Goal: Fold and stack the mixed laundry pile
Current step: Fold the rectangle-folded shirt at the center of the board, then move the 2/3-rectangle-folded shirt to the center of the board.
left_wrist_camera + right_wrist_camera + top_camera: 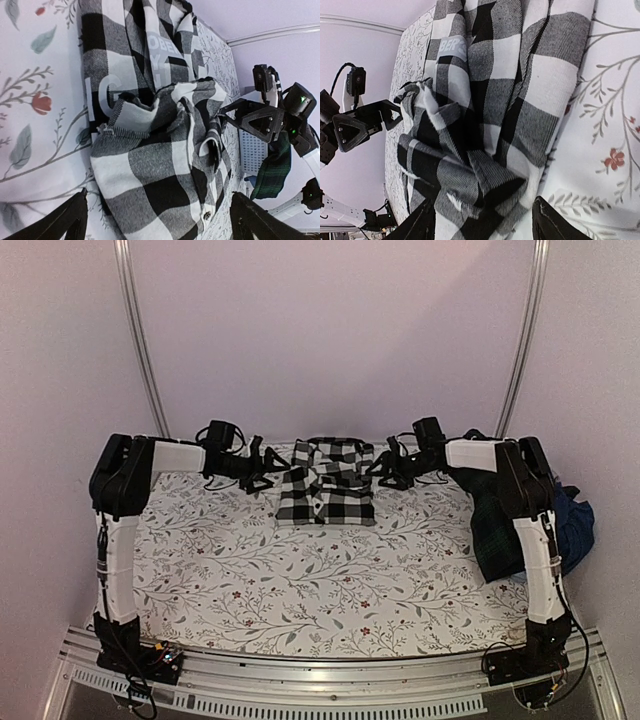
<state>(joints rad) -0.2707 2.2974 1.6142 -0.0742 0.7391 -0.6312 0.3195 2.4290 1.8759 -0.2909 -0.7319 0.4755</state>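
The black-and-white checked shirt (326, 483) lies folded at the back middle of the table. My left gripper (268, 472) is at its left edge and my right gripper (383, 470) at its right edge. In the left wrist view the gripper (160, 225) is open, its fingers wide apart, with the shirt (150, 165) lying loose between them. In the right wrist view the gripper (485, 227) is also open over a bunched fold of the shirt (490, 100). The rest of the laundry pile sits at the right edge: a dark plaid garment (495, 525) and a navy piece (575, 520).
A floral-printed white covering (300, 580) spreads over the table. Two metal posts (140, 340) rise at the back corners before a plain wall. In the left wrist view a white gridded basket (252, 150) shows behind the right gripper, beside the plaid garment (272, 172).
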